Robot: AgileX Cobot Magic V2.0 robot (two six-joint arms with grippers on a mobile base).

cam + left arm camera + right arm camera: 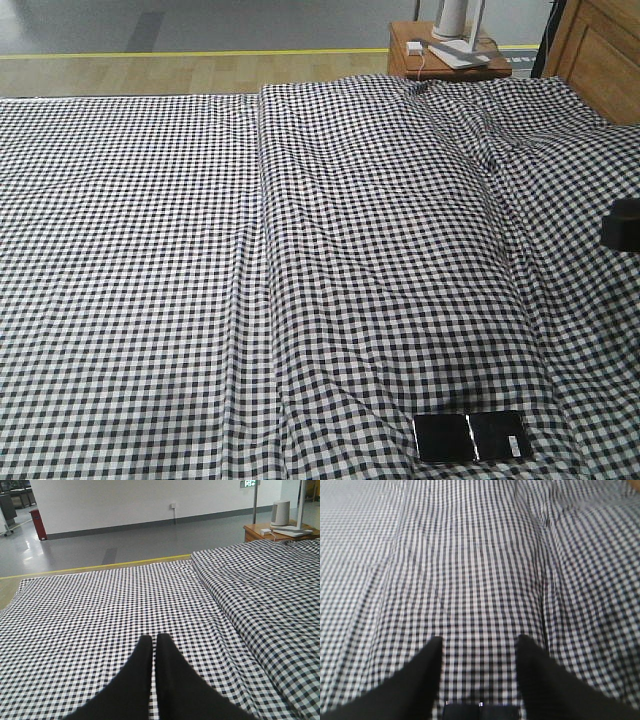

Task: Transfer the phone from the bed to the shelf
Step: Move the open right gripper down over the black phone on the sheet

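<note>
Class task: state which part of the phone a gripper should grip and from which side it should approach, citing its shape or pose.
Probably grip the phone across its short width, on the two long edges near the middle crease, coming straight down from above. It lies flat on the bed sheet, so only its thin edges offer purchase; the open right gripper hangs nearest.

left gripper [151, 638]: bottom centre, black fingers pressed together, nothing between them, above the sheet
bed [100, 605]: black-and-white check sheet fills the lower frame, raised wrinkled section on the right
yellow line [100, 566]: on the floor along the bed's far edge
side table [257, 530]: brown, far right, white cylinder [281, 512] on top
red bin [38, 524]: far left by the white wall
</note>
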